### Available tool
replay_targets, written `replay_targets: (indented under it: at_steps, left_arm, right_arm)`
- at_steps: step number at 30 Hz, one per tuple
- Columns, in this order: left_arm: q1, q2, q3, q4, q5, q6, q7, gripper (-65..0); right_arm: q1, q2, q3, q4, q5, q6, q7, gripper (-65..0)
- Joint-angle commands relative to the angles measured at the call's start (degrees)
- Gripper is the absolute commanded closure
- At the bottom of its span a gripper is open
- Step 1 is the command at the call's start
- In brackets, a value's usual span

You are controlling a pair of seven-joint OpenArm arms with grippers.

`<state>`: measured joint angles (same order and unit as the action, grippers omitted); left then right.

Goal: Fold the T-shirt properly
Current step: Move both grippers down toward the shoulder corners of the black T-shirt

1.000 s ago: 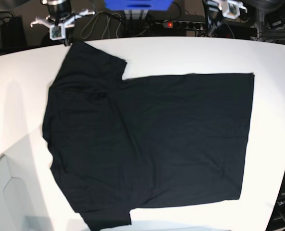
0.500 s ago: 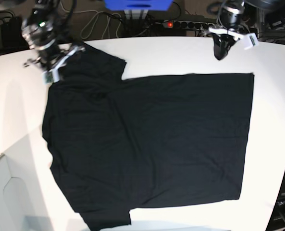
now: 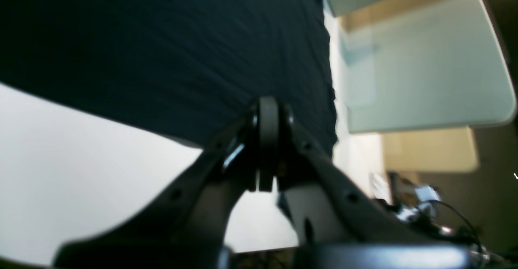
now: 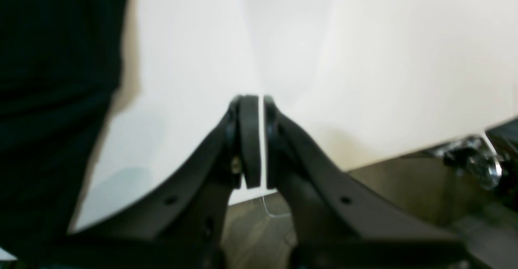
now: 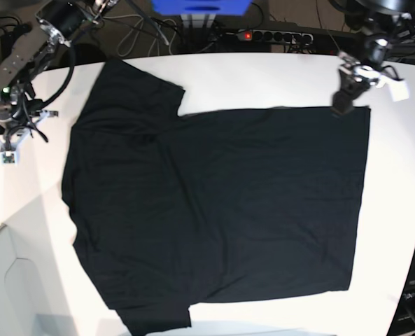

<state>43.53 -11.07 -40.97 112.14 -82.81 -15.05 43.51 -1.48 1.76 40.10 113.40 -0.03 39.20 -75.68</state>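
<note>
The T-shirt (image 5: 214, 203) lies spread flat and plain side up across the white desk (image 5: 263, 77), filling the middle of the base view, its sleeves at the upper left and lower left and its straight hem running down the right of the frame. No fold has been made in it.

The left pincer (image 5: 341, 101) hangs at the upper right, right over the far hem corner, and in its wrist view its pads are pressed together with nothing between them, black cloth just beyond the tips. The right pincer (image 5: 8, 143) sits at the far left of the frame, over bare desk and apart from the shirt's shoulder edge; its wrist view shows the pads nearly meeting, only a thin slit of light between them, holding nothing.

To my eye the step in hand is the first grasp. To do it well, each pincer would need to open before it comes down, then take only the very edge of the cloth, one at the hem corner and one at the shoulder. The two lifts should rise evenly so the fold line stays straight and the cloth does not bunch.
</note>
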Motion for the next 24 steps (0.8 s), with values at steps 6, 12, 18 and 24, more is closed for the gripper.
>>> replay_targets:
  at_steps: [6,12,18,24]
  left_arm:
    - [-4.98,4.26,-14.46,-0.97,-2.19,-0.73,13.33,-0.1]
    - [-4.98,3.82,-14.99,-7.74,-2.19,-0.73,13.94,-0.1]
    - [-5.95,4.26,-15.07,-9.24,-2.19,-0.82,18.43,-0.1]
    - [-6.12,4.26,-15.07,-10.55,-2.19,-0.82,18.52,-0.1]
  right_arm:
    - [0.46,0.39,0.12,-4.17,1.13,0.8,-1.46,0.0]
    - [0.38,5.84,0.3,-17.1,23.64,0.8,-4.32,0.0]
    - [-0.41,10.33,2.32,-18.42,41.75,0.8,-4.32,0.0]
    - [-0.41,10.68,5.13,-18.59,44.38,0.8,-4.32,-4.6]
